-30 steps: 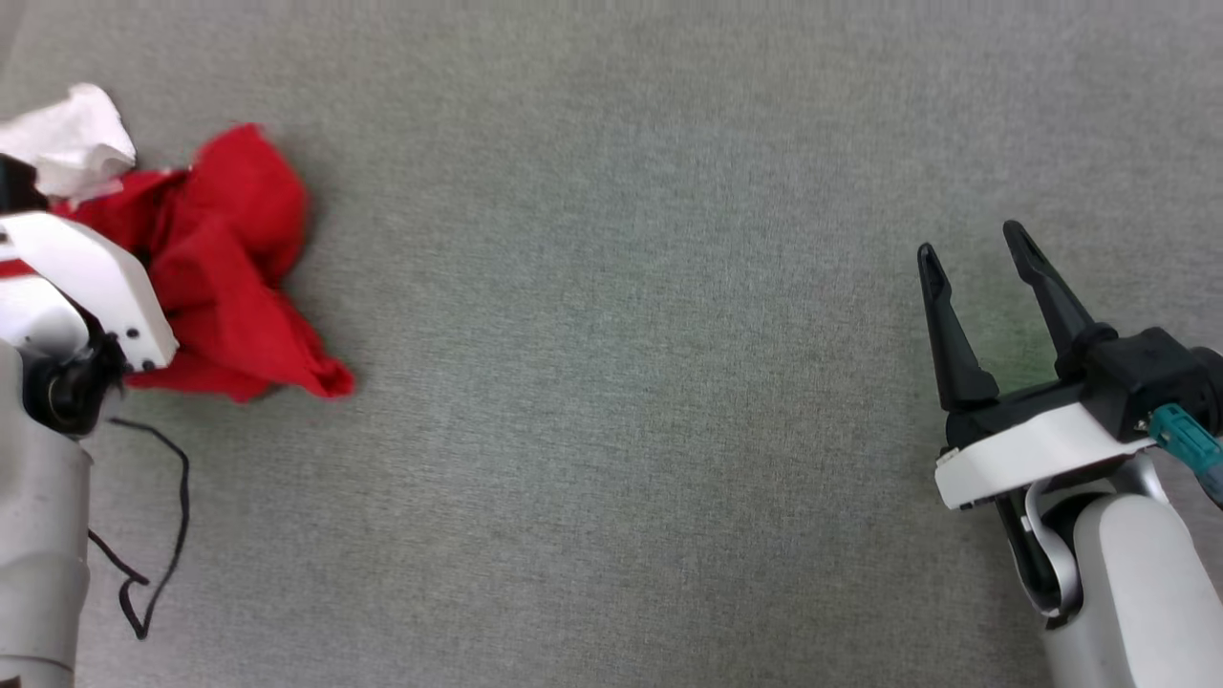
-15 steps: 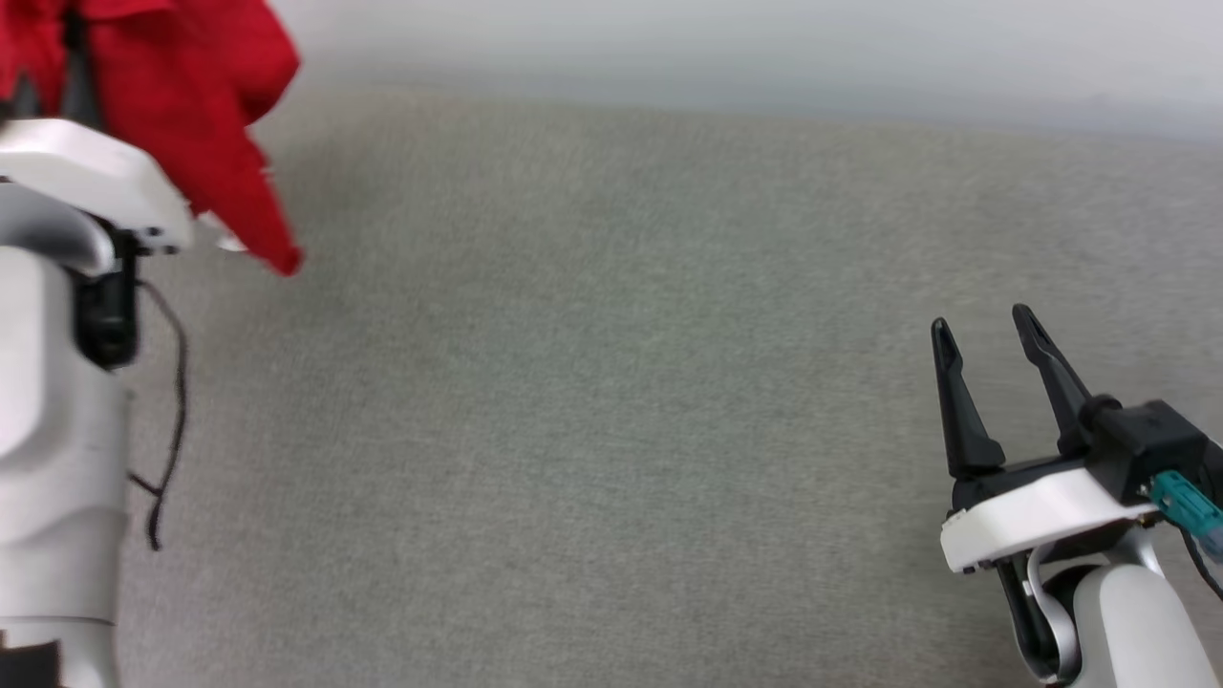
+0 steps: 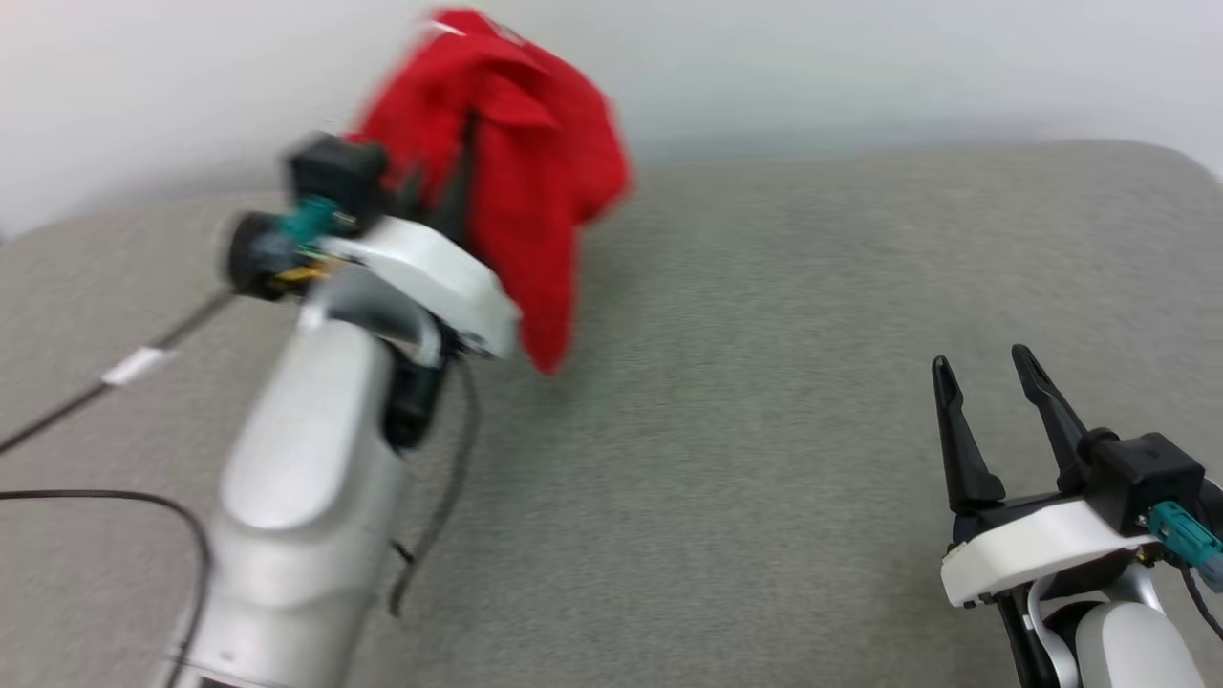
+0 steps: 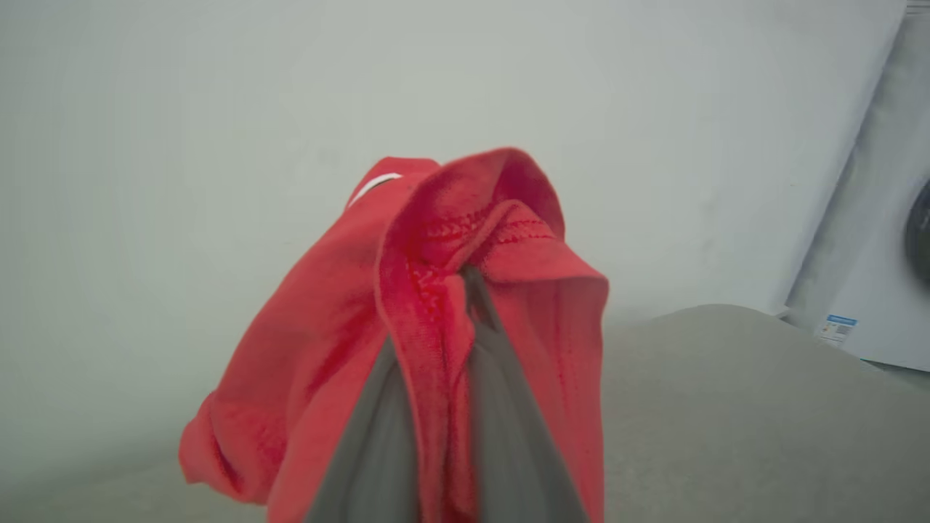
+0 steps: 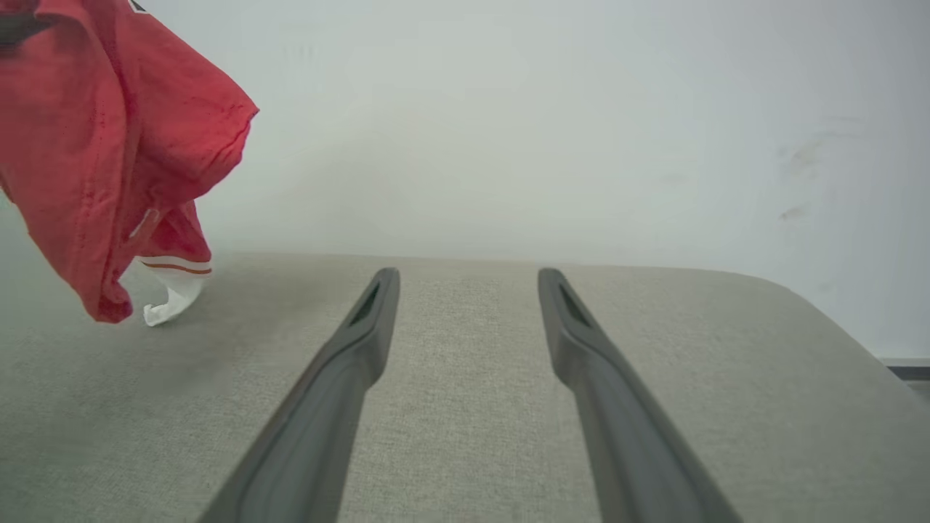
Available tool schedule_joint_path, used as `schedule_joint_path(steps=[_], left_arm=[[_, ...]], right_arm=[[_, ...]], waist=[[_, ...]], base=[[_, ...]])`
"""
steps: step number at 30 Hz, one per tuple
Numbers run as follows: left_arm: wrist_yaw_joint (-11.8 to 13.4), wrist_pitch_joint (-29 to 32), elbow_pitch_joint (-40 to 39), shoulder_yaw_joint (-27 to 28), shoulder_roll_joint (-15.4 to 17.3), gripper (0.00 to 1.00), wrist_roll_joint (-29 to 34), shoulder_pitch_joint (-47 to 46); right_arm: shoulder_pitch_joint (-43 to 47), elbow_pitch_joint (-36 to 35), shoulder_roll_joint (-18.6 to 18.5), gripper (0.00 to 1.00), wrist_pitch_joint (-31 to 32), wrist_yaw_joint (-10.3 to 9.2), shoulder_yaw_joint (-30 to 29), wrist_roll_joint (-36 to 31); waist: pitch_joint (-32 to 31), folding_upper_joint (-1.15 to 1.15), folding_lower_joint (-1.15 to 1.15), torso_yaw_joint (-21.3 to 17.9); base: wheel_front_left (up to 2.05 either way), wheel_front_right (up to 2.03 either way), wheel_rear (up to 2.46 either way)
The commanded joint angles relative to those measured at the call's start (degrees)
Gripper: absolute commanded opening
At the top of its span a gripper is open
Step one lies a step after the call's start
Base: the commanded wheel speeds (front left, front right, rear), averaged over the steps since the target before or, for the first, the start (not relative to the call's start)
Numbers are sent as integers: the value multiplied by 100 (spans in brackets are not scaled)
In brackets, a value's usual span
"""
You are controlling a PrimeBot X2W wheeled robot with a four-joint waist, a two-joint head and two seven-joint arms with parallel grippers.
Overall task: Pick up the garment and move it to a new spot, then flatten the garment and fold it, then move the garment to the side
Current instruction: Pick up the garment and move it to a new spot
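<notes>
Garment (image 3: 516,143) position: suspended above the table (image 3: 764,478), over the far left part of its grey fabric surface and in front of the pale wall (image 3: 860,57). The red cloth hangs in a loose bunch, with its lowest red corner pointing down toward the table. The head view is blurred around the carrying arm, so no print or lettering can be read there.

Left hand (image 4: 465,287) state: closed on the garment. In the left wrist view its two fingers (image 4: 378,436) converge until the tips almost meet, and a stitched red hem is pinched between them. Folds of cloth drape over both fingers and fall away to either side.

Sleeve detail: in the right wrist view, a white sleeve end (image 5: 171,287) with a narrow red stripe hangs below the red bunch, close over the table. Whether it touches the surface cannot be determined.

Right hand (image 3: 981,358) state: fully open and holding nothing. Its fingers stand wide apart and point toward the far edge of the table. It sits over the near right part of the surface, well apart from the garment, with bare grey fabric between the two.

Cable (image 3: 115,497) position: a dark cable hangs in the air at the near left, beside the left arm.
</notes>
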Motion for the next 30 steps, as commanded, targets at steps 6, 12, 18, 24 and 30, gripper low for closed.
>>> schedule_joint_path(steps=[6, 12, 18, 24, 30], left_arm=[[-238, 172, -71, -796, -368, 0, -83, 433], [-300, 302, -9, -1378, -471, 0, -338, 1216], [-300, 322, 138, -1617, -427, 83, -371, 1875], [-136, -351, -159, -1723, -440, 100, -105, 1863], [152, -849, -674, -1564, -399, 100, 56, 1920]], right_arm=[[109, -78, 16, 100, 39, -2, -98, 67], [133, -74, 19, 100, -14, -2, -110, 199], [102, -29, 19, 100, -65, -2, -101, 272], [143, 4, 16, 100, -49, -2, -153, 189], [259, -35, 16, 100, 37, -2, -176, 118]], waist=[[61, 0, 1, -652], [218, 0, 1, -841], [322, 0, 1, -813], [137, 0, 1, -537], [-196, 0, 1, -222]], base=[[0, 0, 0], [0, 0, 0], [0, 0, 0], [0, 0, 0], [0, 0, 0]])
